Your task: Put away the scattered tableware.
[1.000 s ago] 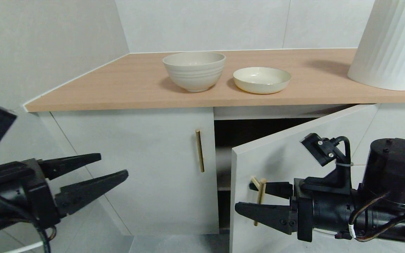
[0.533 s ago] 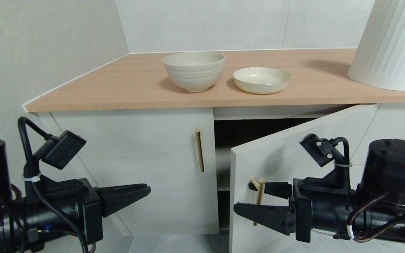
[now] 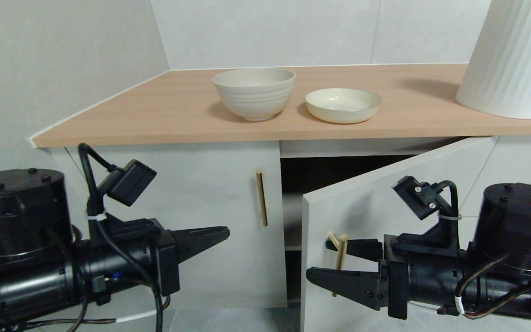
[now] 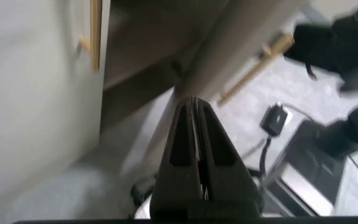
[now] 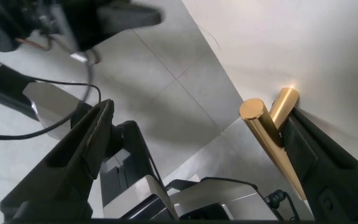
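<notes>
A cream ribbed bowl and a shallow cream dish stand side by side on the wooden counter. Below them, the right cabinet door is swung partly open. My right gripper is open, with that door's gold handle between its fingers. In the right wrist view the handle lies against one finger of the open right gripper. My left gripper is shut with nothing in it, low in front of the closed left door. Its tip points toward the open door's edge.
A tall white ribbed container stands at the counter's right end. The closed left door carries a vertical gold handle. The cabinet opening is dark inside. A tiled wall bounds the left side.
My left arm has moved down and to the right toward the cabinet, and its gripper has gone from open to shut. The right gripper has hardly moved.
</notes>
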{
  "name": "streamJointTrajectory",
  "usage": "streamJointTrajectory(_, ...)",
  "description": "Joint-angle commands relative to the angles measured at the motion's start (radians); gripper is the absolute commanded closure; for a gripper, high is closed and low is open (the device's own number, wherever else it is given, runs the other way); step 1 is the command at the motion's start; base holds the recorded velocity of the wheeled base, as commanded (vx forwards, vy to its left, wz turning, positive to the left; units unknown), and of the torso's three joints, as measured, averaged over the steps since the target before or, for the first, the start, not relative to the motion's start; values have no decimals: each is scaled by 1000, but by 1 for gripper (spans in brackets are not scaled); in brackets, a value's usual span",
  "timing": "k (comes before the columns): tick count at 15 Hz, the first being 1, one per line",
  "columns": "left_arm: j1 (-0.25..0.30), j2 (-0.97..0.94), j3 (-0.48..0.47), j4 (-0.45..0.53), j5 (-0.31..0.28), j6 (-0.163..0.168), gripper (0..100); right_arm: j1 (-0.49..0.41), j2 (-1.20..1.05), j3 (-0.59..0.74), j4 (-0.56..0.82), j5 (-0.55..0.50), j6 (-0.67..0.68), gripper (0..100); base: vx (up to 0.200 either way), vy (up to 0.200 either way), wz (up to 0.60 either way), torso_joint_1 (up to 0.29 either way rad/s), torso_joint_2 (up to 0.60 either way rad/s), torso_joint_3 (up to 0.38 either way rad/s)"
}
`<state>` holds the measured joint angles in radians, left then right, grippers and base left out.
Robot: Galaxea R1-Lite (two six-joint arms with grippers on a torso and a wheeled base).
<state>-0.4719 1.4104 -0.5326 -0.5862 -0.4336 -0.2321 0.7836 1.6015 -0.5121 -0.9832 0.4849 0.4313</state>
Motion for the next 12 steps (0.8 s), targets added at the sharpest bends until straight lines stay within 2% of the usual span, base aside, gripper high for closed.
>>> streamJointTrajectory(1,-44,208,14,-170,3,-4,100,0,-3,3,-2,0,0,0,0,0,0,0,0,0)
streamJointTrajectory(3,-85,354,8,-362,7,-6,100,0,-6,6,-3,0,-2,0,0,0,0,0,0,0)
streamJointTrajectory(5,-131,467,-32,-489,7,-6,100,0,-8,7,-3,-2,-5,0,0,0,0,0,0,0)
streamJointTrajectory(7,-169,512,-61,-529,9,-4,100,0,-6,9,-5,-3,-5,0,0,0,0,0,0,0)
streamJointTrajectory(10,-192,529,-64,-560,12,-9,100,0,-2,20,-5,0,-6,0,0,0,0,0,0,0)
streamJointTrajectory(12,-200,539,-66,-627,16,-33,100,0,3,26,-5,0,-29,0,0,0,0,0,0,0)
